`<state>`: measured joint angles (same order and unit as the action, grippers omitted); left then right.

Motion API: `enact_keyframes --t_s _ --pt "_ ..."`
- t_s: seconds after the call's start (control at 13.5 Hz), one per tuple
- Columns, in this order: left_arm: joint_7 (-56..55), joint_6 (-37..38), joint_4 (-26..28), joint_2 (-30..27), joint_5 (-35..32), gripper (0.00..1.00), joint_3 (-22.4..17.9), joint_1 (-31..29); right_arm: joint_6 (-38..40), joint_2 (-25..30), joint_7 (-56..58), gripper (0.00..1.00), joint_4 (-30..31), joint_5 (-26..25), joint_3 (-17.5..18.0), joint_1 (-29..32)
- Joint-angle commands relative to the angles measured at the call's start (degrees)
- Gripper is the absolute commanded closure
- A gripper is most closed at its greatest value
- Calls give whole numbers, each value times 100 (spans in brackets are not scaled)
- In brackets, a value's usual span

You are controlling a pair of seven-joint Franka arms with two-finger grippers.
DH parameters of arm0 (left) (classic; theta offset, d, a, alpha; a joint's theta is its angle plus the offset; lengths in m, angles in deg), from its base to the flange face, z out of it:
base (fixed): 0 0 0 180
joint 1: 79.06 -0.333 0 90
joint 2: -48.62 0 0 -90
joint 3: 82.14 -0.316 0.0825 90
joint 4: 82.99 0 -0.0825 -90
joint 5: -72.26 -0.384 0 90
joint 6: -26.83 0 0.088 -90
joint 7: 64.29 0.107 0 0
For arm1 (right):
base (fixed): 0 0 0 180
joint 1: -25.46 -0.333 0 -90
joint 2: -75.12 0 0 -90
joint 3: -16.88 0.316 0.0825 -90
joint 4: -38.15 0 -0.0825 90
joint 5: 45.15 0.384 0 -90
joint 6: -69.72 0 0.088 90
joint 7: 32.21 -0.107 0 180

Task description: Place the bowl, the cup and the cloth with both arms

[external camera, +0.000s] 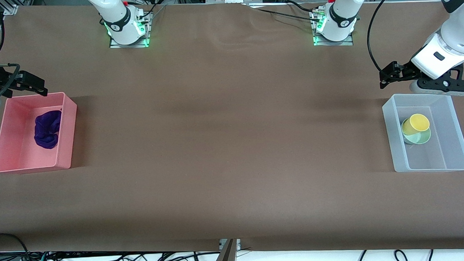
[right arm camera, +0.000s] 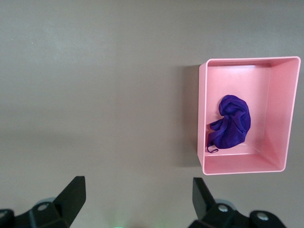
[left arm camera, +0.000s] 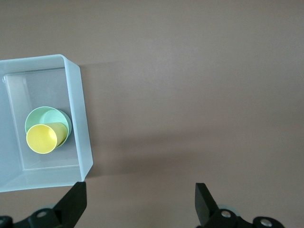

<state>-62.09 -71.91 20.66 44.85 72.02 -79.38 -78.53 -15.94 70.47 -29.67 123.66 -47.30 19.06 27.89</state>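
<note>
Front view: cup [external camera: 416,124] leans in bowl [external camera: 418,137], inside clear bin [external camera: 390,136] at table's left-arm end; cloth [external camera: 46,130] in pink bin [external camera: 68,132].
Left wrist view: left gripper [left arm camera: 140,202] wide, empty.
Right wrist view: right gripper [right arm camera: 137,199] wide, empty.
Risk: you could tip the cup by bumping the bin.

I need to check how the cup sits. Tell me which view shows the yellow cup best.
The left wrist view: it looks down on the yellow cup, which lies tilted in the mint-green bowl inside the clear bin. The front view shows the cup smaller, also from above. The right wrist view misses it.
</note>
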Motion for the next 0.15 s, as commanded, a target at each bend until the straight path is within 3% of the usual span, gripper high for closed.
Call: enact_keyframes --t_s 0.0,0.07 --pt "-89 57 32 -72 -73 0 41 -44 84 -36 -43 1 -131 -5 2 -6" --pt "-97 57 32 -72 49 0 32 -44 84 -36 -43 1 -131 -5 2 -6"
